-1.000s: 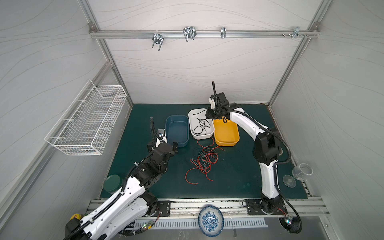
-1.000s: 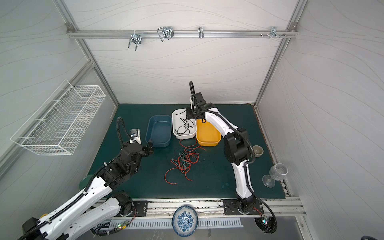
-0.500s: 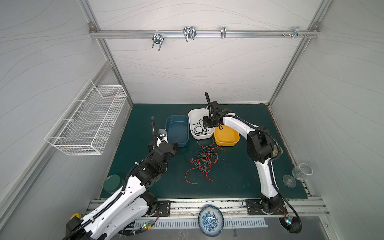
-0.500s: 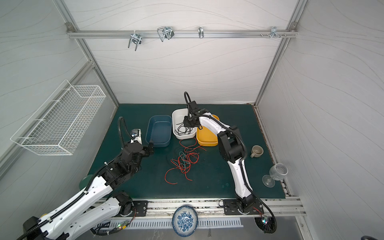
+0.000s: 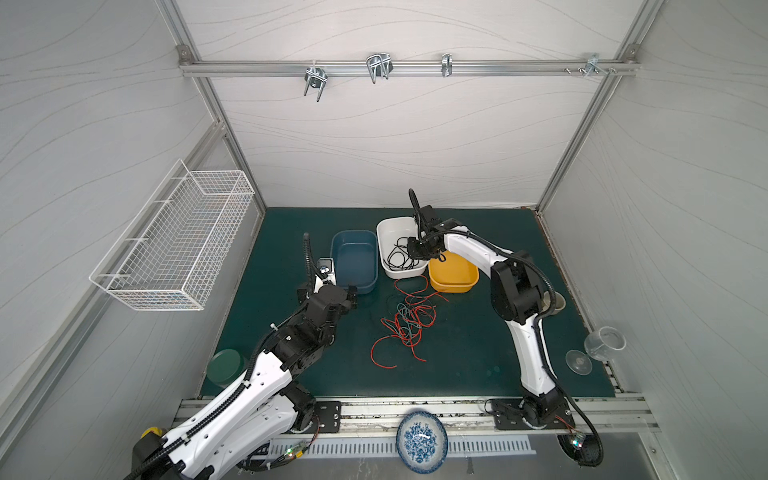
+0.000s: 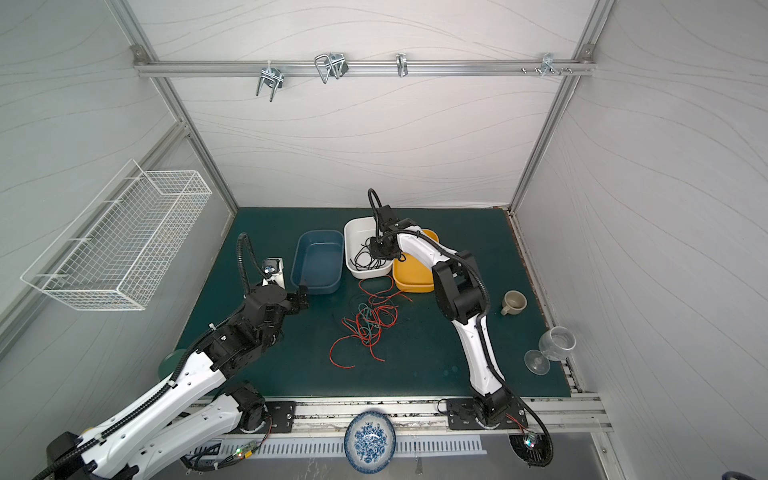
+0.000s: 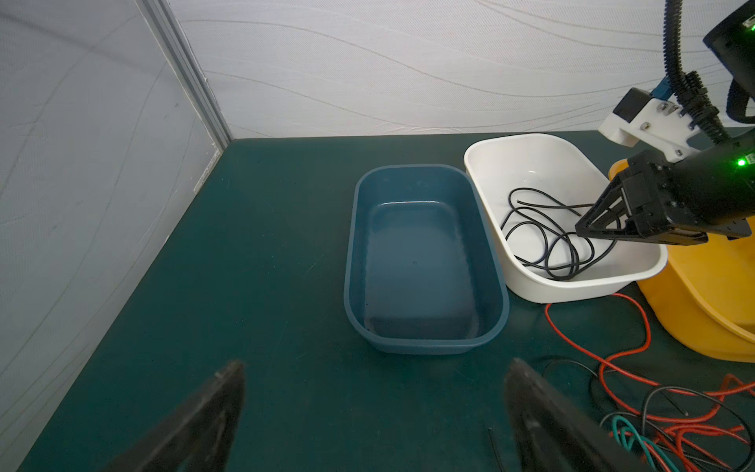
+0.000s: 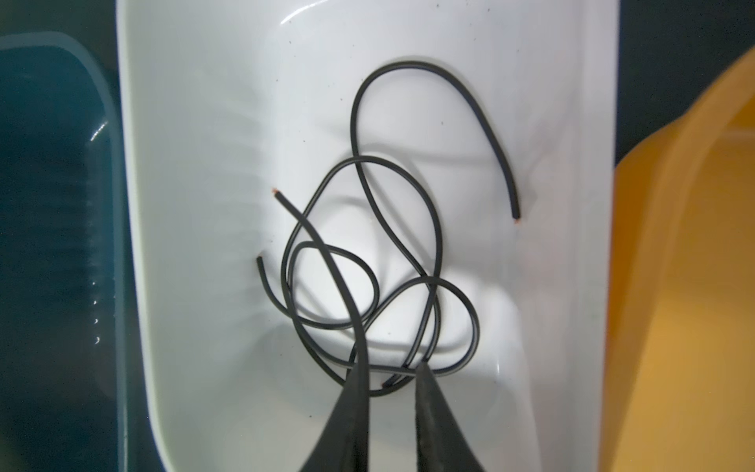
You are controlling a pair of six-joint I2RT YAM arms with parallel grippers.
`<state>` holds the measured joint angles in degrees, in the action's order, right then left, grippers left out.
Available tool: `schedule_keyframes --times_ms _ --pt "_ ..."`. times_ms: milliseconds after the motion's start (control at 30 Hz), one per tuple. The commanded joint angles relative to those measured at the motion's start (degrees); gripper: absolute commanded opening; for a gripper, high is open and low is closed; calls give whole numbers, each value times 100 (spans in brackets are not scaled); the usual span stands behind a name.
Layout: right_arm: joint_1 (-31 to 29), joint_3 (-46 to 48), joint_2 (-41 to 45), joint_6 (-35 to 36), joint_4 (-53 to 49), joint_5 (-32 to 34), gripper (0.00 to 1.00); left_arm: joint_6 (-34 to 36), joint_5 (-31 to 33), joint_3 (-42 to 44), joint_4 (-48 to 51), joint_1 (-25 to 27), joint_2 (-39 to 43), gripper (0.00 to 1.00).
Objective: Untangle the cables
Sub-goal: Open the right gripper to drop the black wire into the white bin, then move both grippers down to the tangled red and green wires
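Green desk [image 5: 478, 353], white walls [image 5: 395, 137], wire basket [image 5: 174, 245]. Blue tub [image 5: 355, 262], white tub [image 5: 390, 232], yellow tub [image 5: 453, 274] abreast. Red and green cables [image 5: 409, 322] tangled mid-desk; black cables [image 8: 352, 122] in white tub. Left jaws wide open; right jaws slightly parted above them.

A dark green mat [image 5: 478, 374] covers the table from wall to wall. Near its back edge three plastic bins stand in a row: an empty blue bin [image 5: 355, 262], a white bin [image 5: 395, 232] just beside it, and a yellow bin [image 5: 453, 274] against the white one's far side. In front of them, around the middle of the mat, lies a loose tangle of red, teal and black cables [image 5: 409, 322]. A beige mug [image 6: 514, 302] stands toward the right edge. A round green dish [image 5: 226, 368] sits by the front left corner. A clear glass stands at the right edge near the front corner.
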<state>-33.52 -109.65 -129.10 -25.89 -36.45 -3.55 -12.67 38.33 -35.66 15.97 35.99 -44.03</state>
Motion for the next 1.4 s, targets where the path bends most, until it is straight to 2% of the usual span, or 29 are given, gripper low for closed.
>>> schedule_keyframes --times_ms 0,100,200,400,733,1133,1367 --pt "3 -84 492 28 -229 60 30 -61 -32 -169 -214 -28 -26 100" --pt "1 -100 673 38 -260 74 37 -61 -34 -169 -212 -22 -29 100" --pt "1 -176 802 66 -348 83 39 -61 -28 -165 -201 -22 -30 100" --pt "-5 -114 987 106 -389 84 39 -61 -59 -169 -186 -28 -50 99" --pt "-226 587 1419 154 24 -654 39 -61 -105 -186 -177 -27 -108 100" --pt "-843 2940 3198 -139 937 -429 45 -180 -398 -266 51 -16 -193 100" --pt "-1239 4169 4033 -154 1115 -249 46 -276 -708 -358 232 -8 -346 99"
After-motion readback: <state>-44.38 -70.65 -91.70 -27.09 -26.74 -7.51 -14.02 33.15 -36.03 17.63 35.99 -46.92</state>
